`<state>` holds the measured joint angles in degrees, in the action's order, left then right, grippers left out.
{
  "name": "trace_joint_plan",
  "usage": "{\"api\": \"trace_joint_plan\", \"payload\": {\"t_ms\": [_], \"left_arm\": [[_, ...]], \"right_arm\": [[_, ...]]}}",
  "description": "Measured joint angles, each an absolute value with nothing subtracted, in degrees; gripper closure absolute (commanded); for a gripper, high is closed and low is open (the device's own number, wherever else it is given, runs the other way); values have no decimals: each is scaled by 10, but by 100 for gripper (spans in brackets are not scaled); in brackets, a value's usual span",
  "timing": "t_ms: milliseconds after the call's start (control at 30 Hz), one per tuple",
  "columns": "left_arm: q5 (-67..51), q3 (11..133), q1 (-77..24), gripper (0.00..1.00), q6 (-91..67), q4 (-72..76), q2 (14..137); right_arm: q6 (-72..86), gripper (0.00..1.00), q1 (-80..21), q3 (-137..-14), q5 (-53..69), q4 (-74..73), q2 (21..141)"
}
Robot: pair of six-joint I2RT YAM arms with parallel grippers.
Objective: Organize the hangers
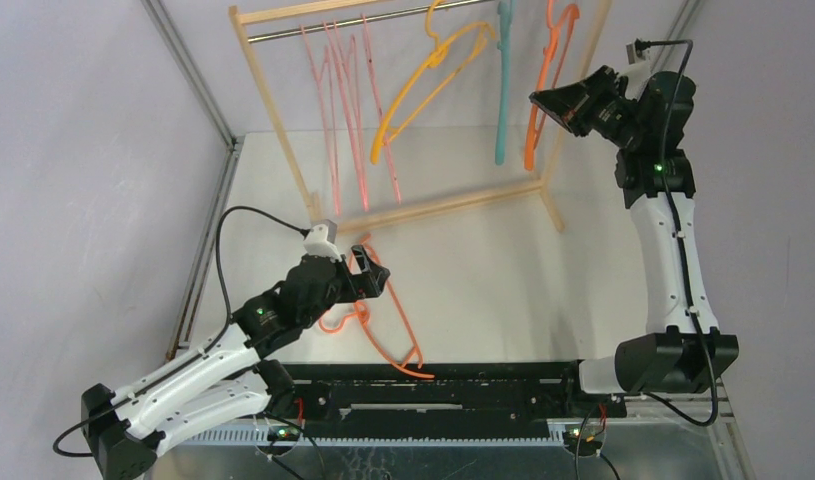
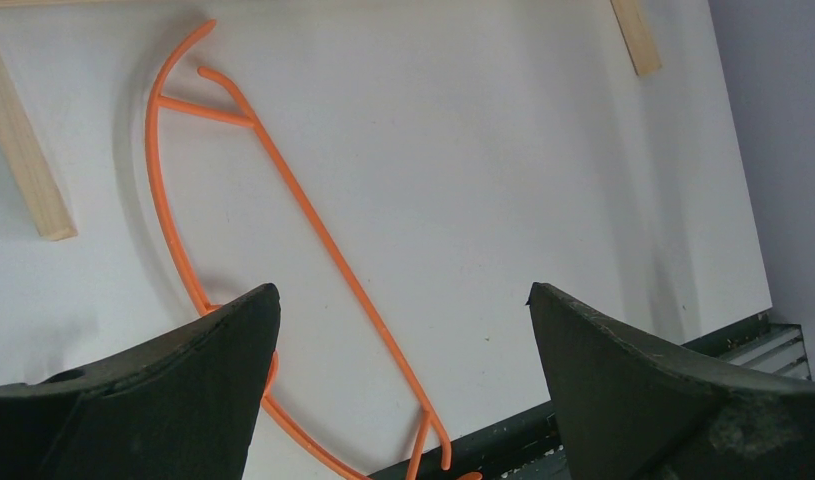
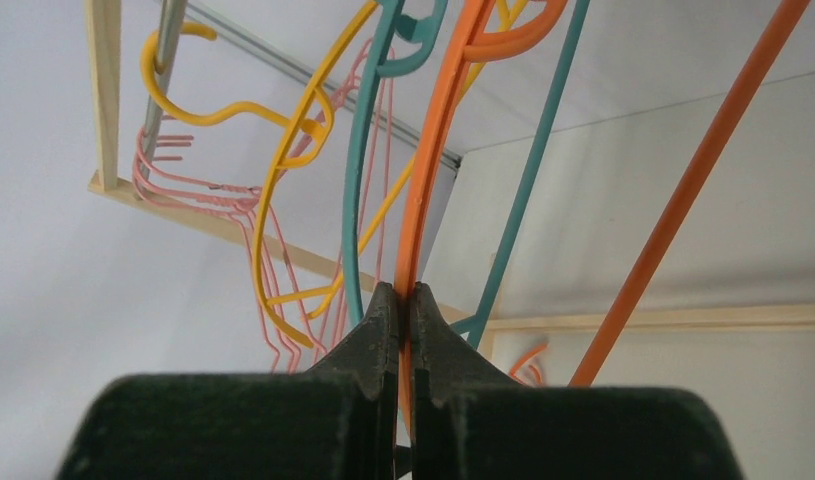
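My right gripper (image 1: 539, 102) is raised at the rack's right end and shut on an orange hanger (image 1: 530, 145) that hangs there; the right wrist view shows the jaws (image 3: 404, 292) pinching its thin orange bar (image 3: 433, 150). A teal hanger (image 1: 502, 100), a yellow-orange hanger (image 1: 423, 75) and several pale pink hangers (image 1: 335, 110) hang on the rod. Another orange hanger (image 1: 395, 335) lies flat on the table. My left gripper (image 1: 371, 272) is open and empty above it; in the left wrist view this hanger (image 2: 313, 220) runs between the spread fingers (image 2: 213, 380).
The wooden-framed rack (image 1: 273, 110) with a metal rod (image 1: 383, 18) stands at the back of the white table; its base bar (image 1: 443, 205) crosses the middle. A black rail (image 1: 453, 385) runs along the near edge. Grey walls close in on both sides.
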<state>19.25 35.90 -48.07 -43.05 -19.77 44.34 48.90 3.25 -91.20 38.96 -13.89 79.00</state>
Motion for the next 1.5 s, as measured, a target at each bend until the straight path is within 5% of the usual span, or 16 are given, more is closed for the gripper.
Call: {"api": "trace_joint_plan", "payload": {"t_ms": [600,1500], "left_arm": [[189,352,-480,1,-430,-195,434],[182,332,-479,1,-430,-189,435]], "right_arm": [[420,100,-9,-883,375,-182,693],[406,100,-2,-886,369,-174,721]]}}
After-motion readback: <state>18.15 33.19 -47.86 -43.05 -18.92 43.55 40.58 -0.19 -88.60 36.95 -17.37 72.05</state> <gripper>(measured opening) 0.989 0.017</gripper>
